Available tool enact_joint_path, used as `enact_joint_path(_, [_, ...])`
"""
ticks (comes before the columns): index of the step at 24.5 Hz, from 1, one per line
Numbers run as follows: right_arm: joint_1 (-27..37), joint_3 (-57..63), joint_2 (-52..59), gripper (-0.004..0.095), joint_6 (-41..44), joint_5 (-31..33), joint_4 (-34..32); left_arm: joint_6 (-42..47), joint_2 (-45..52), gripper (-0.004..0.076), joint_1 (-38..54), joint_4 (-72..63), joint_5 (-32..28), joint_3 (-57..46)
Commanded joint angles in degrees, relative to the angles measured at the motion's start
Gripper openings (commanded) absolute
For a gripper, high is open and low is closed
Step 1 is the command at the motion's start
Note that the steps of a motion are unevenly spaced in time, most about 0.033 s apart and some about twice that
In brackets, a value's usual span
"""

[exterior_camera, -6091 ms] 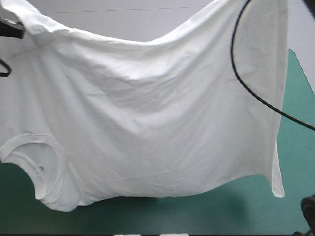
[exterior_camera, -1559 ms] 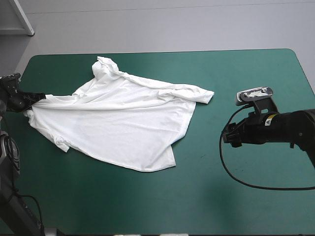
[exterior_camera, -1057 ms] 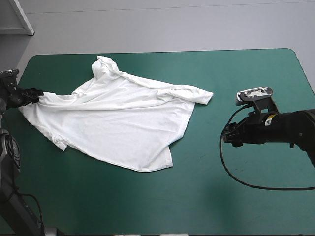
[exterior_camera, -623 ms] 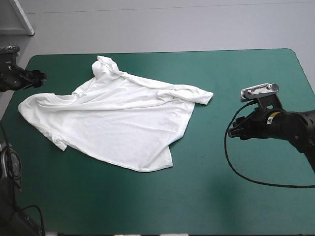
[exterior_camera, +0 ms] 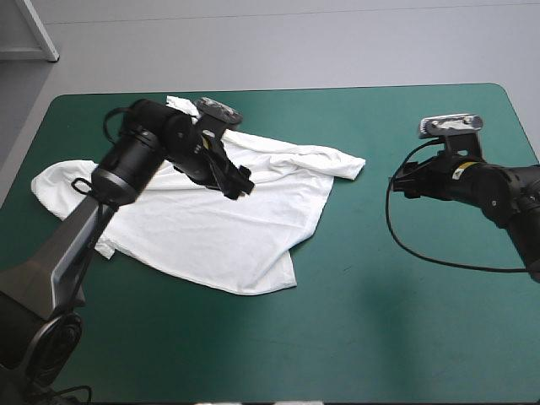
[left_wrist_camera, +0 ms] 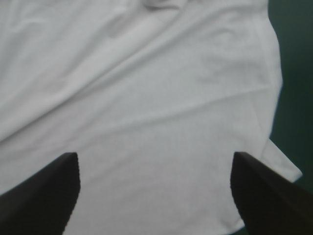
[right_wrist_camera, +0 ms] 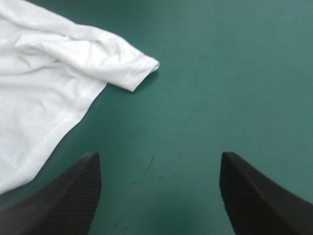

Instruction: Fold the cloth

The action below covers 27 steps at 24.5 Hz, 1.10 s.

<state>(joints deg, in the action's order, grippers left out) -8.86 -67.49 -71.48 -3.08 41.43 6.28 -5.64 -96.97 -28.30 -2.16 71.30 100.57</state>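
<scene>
Now that the left claw has released its edge and swung in above it, the white short-sleeved T-shirt lies rumpled on the left half of the teal-green counter. Both claws gape empty, the right claw over bare cover near a sleeve; a fresh grasp for flattening seems next.

looks like a robotics lab test bench: one table under a plain teal-green cover, a left arm and right arm reaching over it (one from each side), bare grey floor stretching beyond the far edge.
</scene>
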Motion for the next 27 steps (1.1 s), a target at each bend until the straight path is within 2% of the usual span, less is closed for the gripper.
enact_joint_path(1, [7.1, -3.5, 1.0, 0.0661, -6.0, -2.9, 7.4, 4.1, 3.0, 0.0612, -6.0, 3.3, -1.0, -3.2])
enact_joint_path(2, [11.0, -3.8, 0.5, 0.0661, -11.6, -1.7, 13.8, 5.1, 3.0, 0.0612, -8.6, 2.2, -2.6, -6.6])
enact_joint_path(5, [15.9, -4.0, -0.7, 0.0661, -17.0, 1.1, 20.4, 6.4, 3.0, 0.0612, -13.2, -0.7, -6.0, -12.9])
enact_joint_path(11, [16.8, -5.5, -2.0, 0.0661, -17.9, 0.6, 21.1, 11.3, 2.3, 0.0612, -21.4, -0.2, -18.1, -21.9])
enact_joint_path(14, [16.7, -6.4, -2.6, 0.0661, -17.9, 0.9, 21.3, 12.1, 0.1, 0.0612, -22.4, 0.9, -19.4, -22.3])
enact_joint_path(21, [16.6, -7.4, -4.2, 0.0661, -18.2, 1.7, 21.6, 12.6, -6.9, 0.0604, -22.8, 2.2, -18.4, -22.5])
enact_joint_path(23, [16.6, -7.4, -5.0, 0.0661, -18.7, 1.7, 22.3, 12.6, -7.3, 0.0568, -22.9, 2.2, -17.7, -22.8])
enact_joint_path(25, [16.6, -7.4, -6.2, 0.066, -20.3, 1.5, 24.1, 12.6, -7.4, 0.0489, -22.9, 1.9, -17.6, -23.3])
enact_joint_path(26, [16.4, -7.6, -7.1, 0.0657, -20.6, 1.5, 24.9, 12.8, -7.4, 0.0438, -22.9, 1.7, -17.6, -23.7])
enact_joint_path(27, [15.5, -8.6, -9.1, 0.0652, -20.9, 1.5, 25.4, 12.8, -7.4, 0.0326, -22.9, 1.5, -17.8, -24.7])
